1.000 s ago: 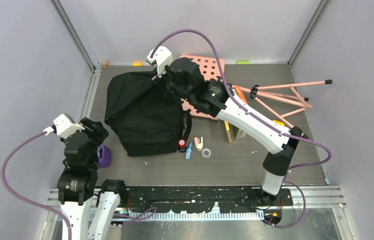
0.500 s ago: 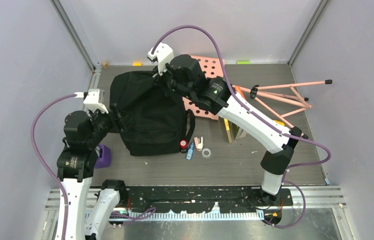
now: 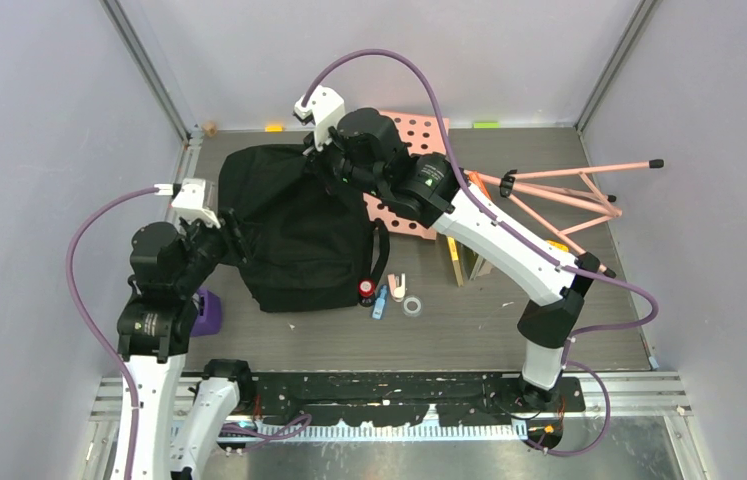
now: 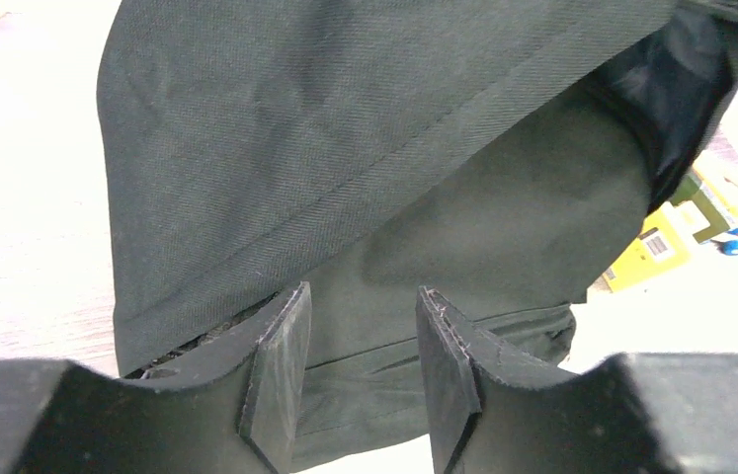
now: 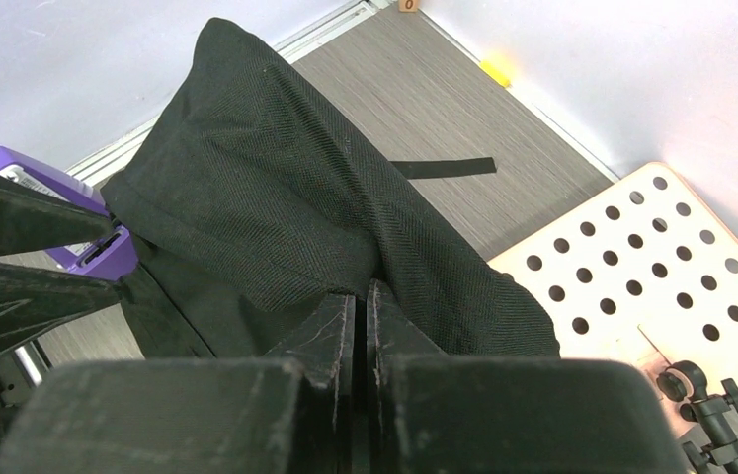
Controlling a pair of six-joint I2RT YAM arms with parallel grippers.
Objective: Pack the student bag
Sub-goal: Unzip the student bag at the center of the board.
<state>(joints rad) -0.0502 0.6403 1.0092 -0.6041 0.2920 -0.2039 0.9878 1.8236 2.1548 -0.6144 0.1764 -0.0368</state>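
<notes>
The left gripper [image 4: 360,296] had swung in from the near-left edge of the table [image 3: 509,330] to the left side of the student bag [image 3: 294,235], jaws apart. The bag sat toward the far-left corner, its top fabric pinched in the closed right gripper [image 5: 362,291].

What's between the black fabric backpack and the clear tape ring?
Top view: a small red-topped round object, a small blue object and a pale pink piece.

Top view: purple object [image 3: 211,312] half hidden behind left arm [image 3: 154,300]; small items [image 3: 389,293] beside student bag [image 3: 294,235] too small to name. Left wrist view: bag's top cut by frame edge, yellow box [image 4: 653,252] partly behind bag, table [image 4: 19,197] washed out. Right wrist view: pink pegboard [image 5: 641,257] cut off at right.
</notes>
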